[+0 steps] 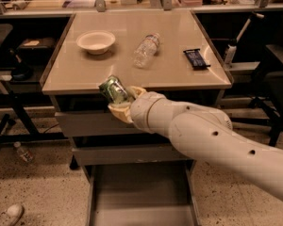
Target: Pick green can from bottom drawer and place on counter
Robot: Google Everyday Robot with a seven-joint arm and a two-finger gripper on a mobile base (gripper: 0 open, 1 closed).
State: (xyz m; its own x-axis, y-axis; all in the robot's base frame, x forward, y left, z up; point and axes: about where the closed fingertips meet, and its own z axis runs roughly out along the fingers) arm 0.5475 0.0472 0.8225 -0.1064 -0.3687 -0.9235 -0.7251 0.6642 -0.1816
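Pincer [123, 100] clamped on tilted green can [112, 89], at counter [172, 75] front edge, above open bottom drawer [141, 194].

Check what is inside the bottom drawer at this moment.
Only bare grey floor shows in the bottom drawer; its front end is cut off by the frame edge. The green can is out, held by the end effector at the front edge of the counter.

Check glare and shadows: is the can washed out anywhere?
Camera view: warm light, soft sheen on the counter, no harsh glare there. Camera view: the green can, gripped by the claw at the counter's front edge, is washed out in a bright streak across its middle. Camera view: the bottom drawer lies dimmer.
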